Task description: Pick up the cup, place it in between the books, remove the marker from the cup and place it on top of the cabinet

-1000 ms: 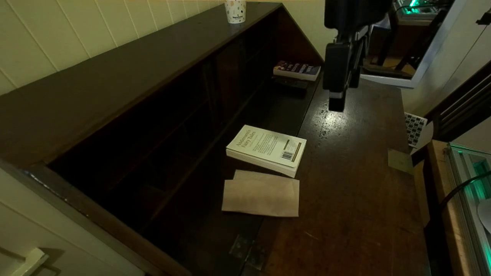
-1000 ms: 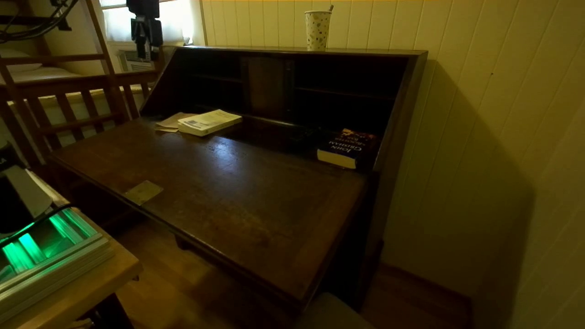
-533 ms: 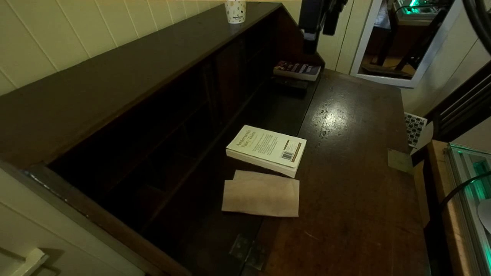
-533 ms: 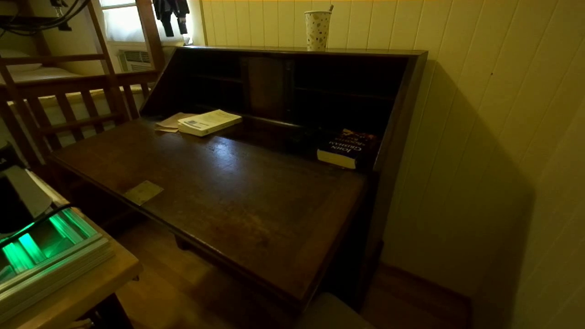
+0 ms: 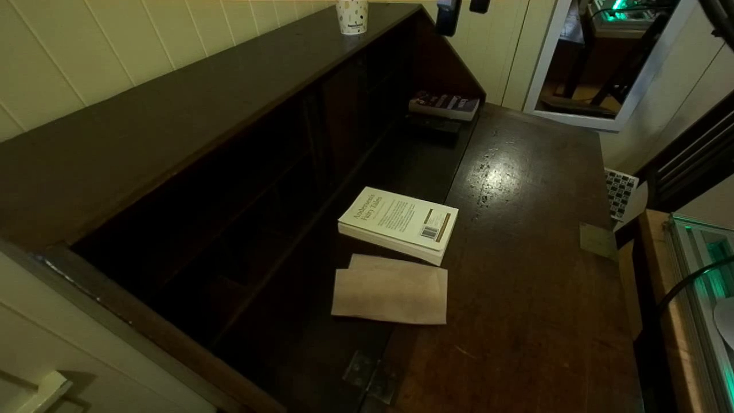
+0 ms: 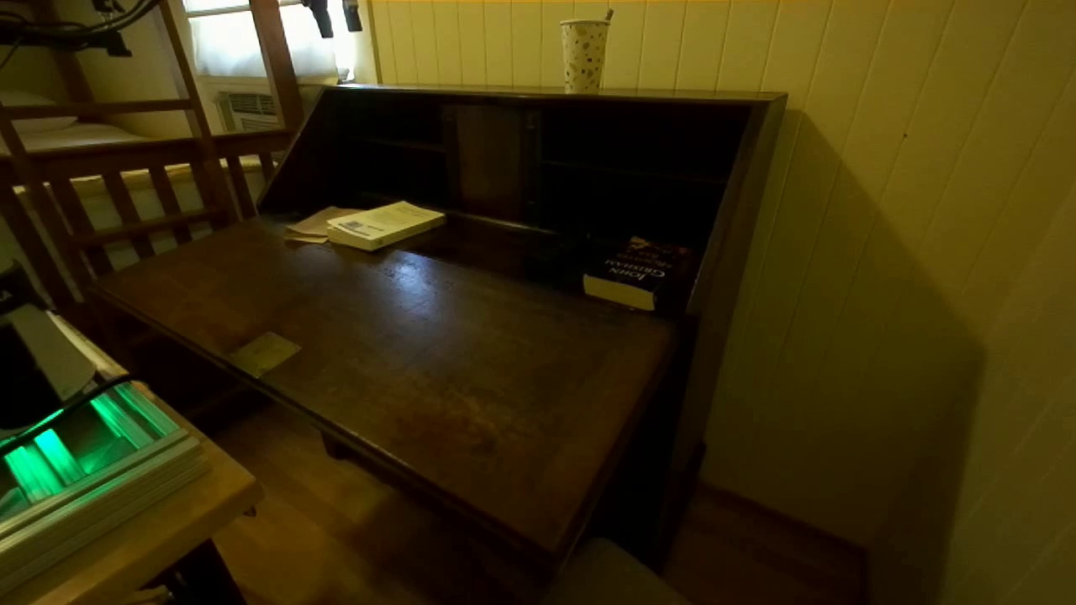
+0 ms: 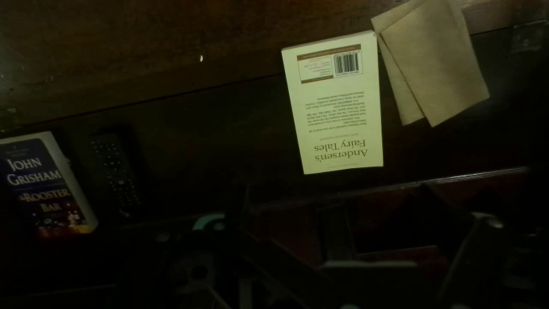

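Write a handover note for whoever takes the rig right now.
Gripper: open, empty, at the top edge of both exterior views.
Cup: upright on the cabinet top, marker poking above its rim.
White book and dark book: flat, apart; a remote lies between, nearer the dark one.
Done: no step yet.
Left: pick up the cup, set it between the books, take out the marker, place it on the cabinet top.

The cabinet (image 5: 172, 109) is wood, its worktop (image 5: 516, 298) shiny but bumpy in spots, with a dull metal plate (image 6: 265, 354) at the front edge. The paper cup (image 6: 583, 59) looks smooth. The Andersen's Fairy Tales book (image 5: 401, 221) looks smooth, the tan papers (image 5: 390, 295) matt.
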You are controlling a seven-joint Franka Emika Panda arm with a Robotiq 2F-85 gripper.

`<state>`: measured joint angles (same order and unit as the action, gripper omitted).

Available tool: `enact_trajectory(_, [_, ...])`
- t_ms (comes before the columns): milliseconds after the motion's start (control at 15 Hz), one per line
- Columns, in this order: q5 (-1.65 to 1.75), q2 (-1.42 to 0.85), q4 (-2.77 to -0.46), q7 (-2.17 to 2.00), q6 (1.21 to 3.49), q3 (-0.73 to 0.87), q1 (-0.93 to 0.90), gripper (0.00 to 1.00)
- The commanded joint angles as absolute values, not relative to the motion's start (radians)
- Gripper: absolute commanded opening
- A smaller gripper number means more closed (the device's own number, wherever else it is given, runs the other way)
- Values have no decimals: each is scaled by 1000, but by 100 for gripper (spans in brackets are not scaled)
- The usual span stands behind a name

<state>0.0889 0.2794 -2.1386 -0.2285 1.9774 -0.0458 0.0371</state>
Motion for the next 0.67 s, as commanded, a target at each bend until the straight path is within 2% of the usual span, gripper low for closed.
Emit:
enact_trajectory(0, [90,278,-2137,-229,1975,-42,33,100])
enact_trajectory(267, [90,278,-2137,-229,1975,-42,33,100])
enact_trajectory(600, [91,241,-2089,-229,2045,30,87,100])
